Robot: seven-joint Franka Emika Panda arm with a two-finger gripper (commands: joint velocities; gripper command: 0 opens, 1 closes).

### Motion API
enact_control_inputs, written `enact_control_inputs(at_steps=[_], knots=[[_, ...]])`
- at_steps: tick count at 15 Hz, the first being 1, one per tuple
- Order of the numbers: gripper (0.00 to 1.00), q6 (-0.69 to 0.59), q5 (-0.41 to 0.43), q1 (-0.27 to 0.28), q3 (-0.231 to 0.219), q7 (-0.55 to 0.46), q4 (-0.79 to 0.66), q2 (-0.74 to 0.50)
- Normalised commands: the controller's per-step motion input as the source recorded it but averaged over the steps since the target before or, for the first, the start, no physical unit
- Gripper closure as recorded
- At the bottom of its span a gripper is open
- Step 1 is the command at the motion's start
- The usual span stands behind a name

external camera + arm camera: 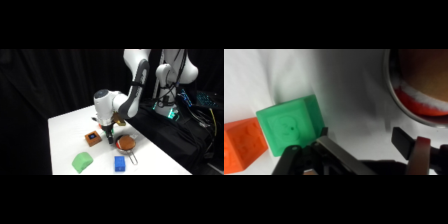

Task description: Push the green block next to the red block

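On the white table (65, 127), we see the gripper (369, 145) lowered with its fingers spread and grasping nothing. One fingertip (324, 140) sits against the green block (289, 125). The green block touches the red block (244, 145), and a red-rimmed bowl (421, 85) lies nearby.

The side camera stood off beside the counter (65, 127), looking across and down on it from some way back, so most of the white top, the arm's base at upper right and the hand (109, 138) coming down from above all fitted in. The wrist camera rode on the arm and looked past the hand (369, 150) at the counter (354, 95) from very near. Both views shared the patch of counter just around the hand, including the bowl (126, 143) (424, 85) beside it.
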Motion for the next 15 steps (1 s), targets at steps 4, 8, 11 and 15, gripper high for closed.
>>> enact_control_inputs(at_steps=[4, 8, 11, 15], knots=[[0.0, 0.04, -0.031, -0.143, -0.104, -0.18, -0.08, -0.14], [0.0, -0.07, 0.051, -0.224, 0.022, -0.31, -0.01, -0.18], [0.0, -0.24, 0.211, -0.219, 0.231, -0.43, -0.02, -0.31], [0.0, -0.43, 0.17, -0.054, 0.191, -0.31, -0.01, -0.49]])
